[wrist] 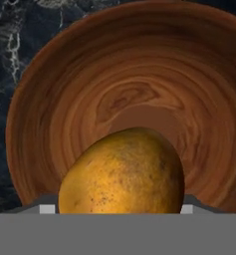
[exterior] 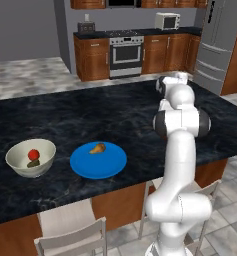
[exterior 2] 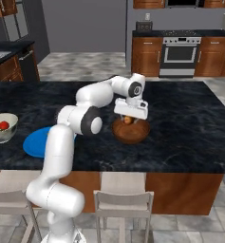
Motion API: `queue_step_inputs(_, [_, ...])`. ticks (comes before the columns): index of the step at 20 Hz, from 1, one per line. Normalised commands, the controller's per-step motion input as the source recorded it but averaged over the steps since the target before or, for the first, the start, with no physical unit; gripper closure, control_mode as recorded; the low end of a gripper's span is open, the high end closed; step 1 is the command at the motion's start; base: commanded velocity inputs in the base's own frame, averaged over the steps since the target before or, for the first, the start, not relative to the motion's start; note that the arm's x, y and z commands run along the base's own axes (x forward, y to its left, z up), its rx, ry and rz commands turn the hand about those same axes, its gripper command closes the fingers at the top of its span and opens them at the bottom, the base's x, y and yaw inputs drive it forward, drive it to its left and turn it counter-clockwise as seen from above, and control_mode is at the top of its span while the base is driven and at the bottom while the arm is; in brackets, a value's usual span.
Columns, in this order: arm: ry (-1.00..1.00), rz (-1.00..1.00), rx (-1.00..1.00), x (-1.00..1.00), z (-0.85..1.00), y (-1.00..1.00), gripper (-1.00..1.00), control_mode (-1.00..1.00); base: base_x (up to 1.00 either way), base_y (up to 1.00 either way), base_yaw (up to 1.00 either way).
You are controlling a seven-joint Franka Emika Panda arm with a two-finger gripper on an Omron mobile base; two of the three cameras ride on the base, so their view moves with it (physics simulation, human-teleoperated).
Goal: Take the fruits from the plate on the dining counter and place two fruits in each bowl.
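My gripper (exterior 2: 128, 118) is shut on the orange round fruit (exterior 2: 127, 120), which hangs just above a brown wooden bowl (exterior 2: 131, 136) on the dining counter (exterior 2: 190, 128). In the hand view the fruit (wrist: 122, 172) sits between the fingertips, with the wooden bowl's (wrist: 89, 74) hollow behind it. To the left, the blue plate (exterior: 102, 165) carries the tan pear-shaped fruit (exterior: 97, 148). Further left, a cream-white bowl (exterior: 37, 171) holds the red fruit (exterior: 34, 154) and the dark green fruit (exterior: 33, 163). The plate (exterior 2: 34, 144) also appears partly behind my arm.
Pale chairs (exterior: 72, 235) (exterior 2: 123, 201) stand at the counter's near side. A stove (exterior: 126, 52), a microwave (exterior: 167, 21) and a fridge (exterior: 217, 45) line the far wall. The black counter top (exterior: 90, 112) stretches bare behind the plate.
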Motion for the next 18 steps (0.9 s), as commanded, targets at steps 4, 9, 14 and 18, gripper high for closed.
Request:
queue_step_inputs(4, [-0.12,0.06,0.0,-0.07,-0.36,0.0,1.0,-1.0,0.0,0.0,0.0])
queue_step_inputs(9, [-0.17,0.05,0.0,-0.37,-0.2,0.0,1.0,-1.0,0.0,0.0,0.0])
queue_step_inputs(14, [-0.01,0.06,0.0,-0.4,-0.05,0.0,1.0,-1.0,0.0,0.0,0.0])
queue_step_inputs(18, [0.0,0.07,0.0,-0.05,0.0,0.1,1.0,-1.0,0.0,0.0,0.0])
